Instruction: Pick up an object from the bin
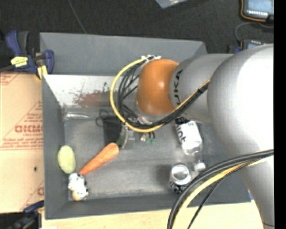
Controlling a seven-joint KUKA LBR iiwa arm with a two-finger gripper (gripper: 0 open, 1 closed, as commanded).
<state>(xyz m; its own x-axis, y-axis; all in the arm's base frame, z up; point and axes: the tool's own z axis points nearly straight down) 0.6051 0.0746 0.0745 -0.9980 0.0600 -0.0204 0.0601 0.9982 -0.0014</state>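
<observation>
My gripper (115,133) hangs low in the middle of the bin, mostly hidden under the arm's orange cover. Its dark body stands just above the thick end of an orange toy carrot (99,159). The carrot lies slanted on the bin floor, with its tip pointing to the lower left. I cannot make out whether anything is in the gripper.
A pale green oval fruit (66,158) lies by the left wall, and a small black-and-white cow toy (77,187) sits in the front left corner. A metal can (180,174) and a clear plastic bottle (188,136) lie at the right under the arm.
</observation>
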